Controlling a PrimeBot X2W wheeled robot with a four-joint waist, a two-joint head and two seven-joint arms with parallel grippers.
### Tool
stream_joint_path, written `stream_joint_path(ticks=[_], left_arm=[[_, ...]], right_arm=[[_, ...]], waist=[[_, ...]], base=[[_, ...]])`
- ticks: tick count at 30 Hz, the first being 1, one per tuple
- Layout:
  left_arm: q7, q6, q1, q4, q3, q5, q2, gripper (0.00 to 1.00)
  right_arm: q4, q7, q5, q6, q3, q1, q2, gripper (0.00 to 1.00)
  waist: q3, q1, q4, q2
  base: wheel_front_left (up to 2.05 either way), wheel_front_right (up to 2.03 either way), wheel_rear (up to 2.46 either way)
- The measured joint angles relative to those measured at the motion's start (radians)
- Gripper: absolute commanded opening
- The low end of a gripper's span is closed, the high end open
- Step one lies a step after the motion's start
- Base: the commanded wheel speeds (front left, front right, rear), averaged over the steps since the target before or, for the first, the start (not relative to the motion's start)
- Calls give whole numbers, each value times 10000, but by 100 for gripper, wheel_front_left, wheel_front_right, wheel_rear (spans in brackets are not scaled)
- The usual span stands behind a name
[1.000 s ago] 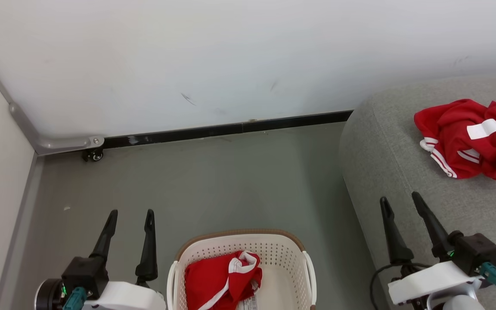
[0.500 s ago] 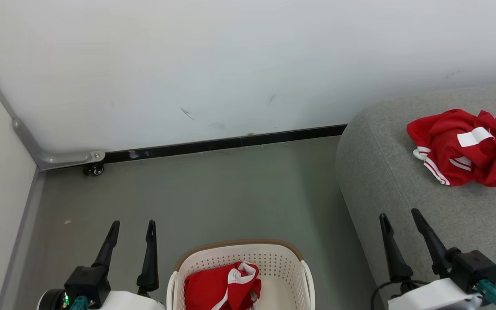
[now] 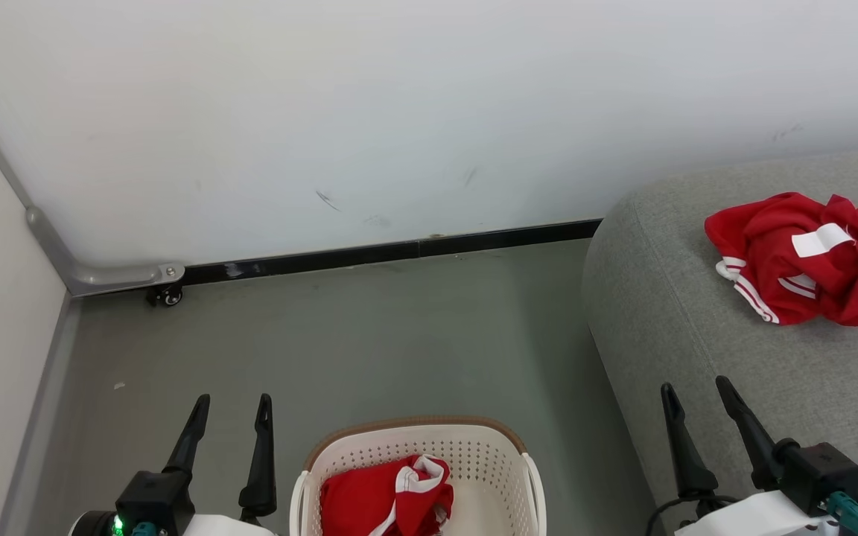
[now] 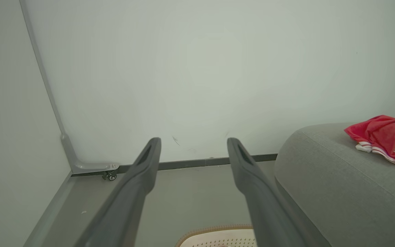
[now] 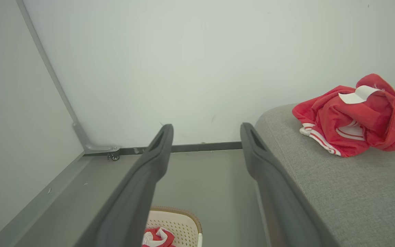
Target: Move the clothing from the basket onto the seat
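A crumpled red garment with white-striped cuffs [image 3: 798, 260] [image 5: 351, 116] [image 4: 386, 137] lies on the grey seat [image 3: 734, 357] [image 5: 338, 192] [image 4: 327, 171]. Another red garment with white trim [image 3: 388, 497] [image 5: 156, 237] sits in the cream perforated basket [image 3: 474, 454] [image 5: 183, 219] [image 4: 218, 236] on the floor at the bottom centre. My left gripper [image 3: 232, 403] [image 4: 194, 141] stands open and empty to the left of the basket. Over the seat's front edge my right gripper [image 3: 695, 387] [image 5: 207, 127] is open and empty too.
A pale wall with a black baseboard [image 3: 399, 249] runs behind the grey floor [image 3: 362, 335]. A grey panel frame with a small caster [image 3: 168, 296] closes the left corner. Open floor lies between basket and wall.
The whole head view has shifted, so the camera has moved: basket and grippers sit lower, the red garment on the seat lower. Both grippers stay open and empty.
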Motion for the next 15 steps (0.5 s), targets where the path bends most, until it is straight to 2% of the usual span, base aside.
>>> stream_joint_path(ticks=[15], left_arm=[[0, 0, 0, -75, -61, 15, -6, 100]], right_arm=[[-330, 405, -79, 0, -33, 19, 75, 100]], waist=[[201, 0, 114, 0]], base=[[0, 0, 0]])
